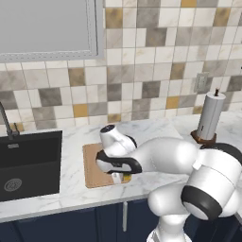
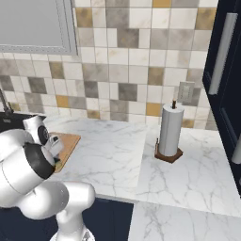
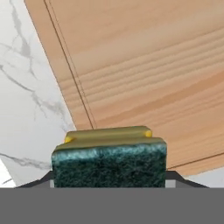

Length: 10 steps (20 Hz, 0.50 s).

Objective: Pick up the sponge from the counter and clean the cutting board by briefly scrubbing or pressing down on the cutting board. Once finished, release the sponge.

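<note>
The fingers (image 3: 37,181) are closed on the sponge (image 3: 109,157), green scrub layer facing the camera. The sponge is held over the near edge of the cutting board (image 3: 144,65), which lies on the counter (image 1: 75,189). Pickup is complete; judged remaining: press or scrub the board, then release.

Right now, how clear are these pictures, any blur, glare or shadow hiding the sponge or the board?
Hand view: sharp, evenly lit, no glare; the sponge fills the foreground and the board shows crisp grain. Left base view: soft and low in detail; the arm covers most of the board, and a sliver of yellow shows under the gripper. Right base view: the arm hides much of the board.
</note>
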Available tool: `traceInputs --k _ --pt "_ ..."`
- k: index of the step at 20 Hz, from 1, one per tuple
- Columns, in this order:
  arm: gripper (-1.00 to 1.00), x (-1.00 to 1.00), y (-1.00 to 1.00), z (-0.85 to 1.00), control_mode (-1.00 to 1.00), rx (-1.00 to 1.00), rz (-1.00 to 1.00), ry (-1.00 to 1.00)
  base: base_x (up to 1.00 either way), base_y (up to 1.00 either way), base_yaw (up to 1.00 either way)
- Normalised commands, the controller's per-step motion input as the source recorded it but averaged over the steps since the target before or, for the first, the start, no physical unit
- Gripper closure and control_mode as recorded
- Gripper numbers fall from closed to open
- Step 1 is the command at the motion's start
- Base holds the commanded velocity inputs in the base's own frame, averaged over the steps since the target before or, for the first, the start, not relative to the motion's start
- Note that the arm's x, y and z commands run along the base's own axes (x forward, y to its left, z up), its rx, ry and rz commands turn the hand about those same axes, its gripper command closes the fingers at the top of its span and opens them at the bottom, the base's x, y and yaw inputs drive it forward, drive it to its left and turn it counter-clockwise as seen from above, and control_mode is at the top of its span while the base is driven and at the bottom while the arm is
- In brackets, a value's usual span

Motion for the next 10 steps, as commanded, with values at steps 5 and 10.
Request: traceInputs --k 5,10 --pt "1.00 0.07 0.09 -0.32 -1.00 0.01 0.32 0.03 0.00 0.00 0.00" --pt "1.00 0.53 -0.03 -0.24 -1.00 0.08 0.25 0.00 0.00 0.00 0.00"
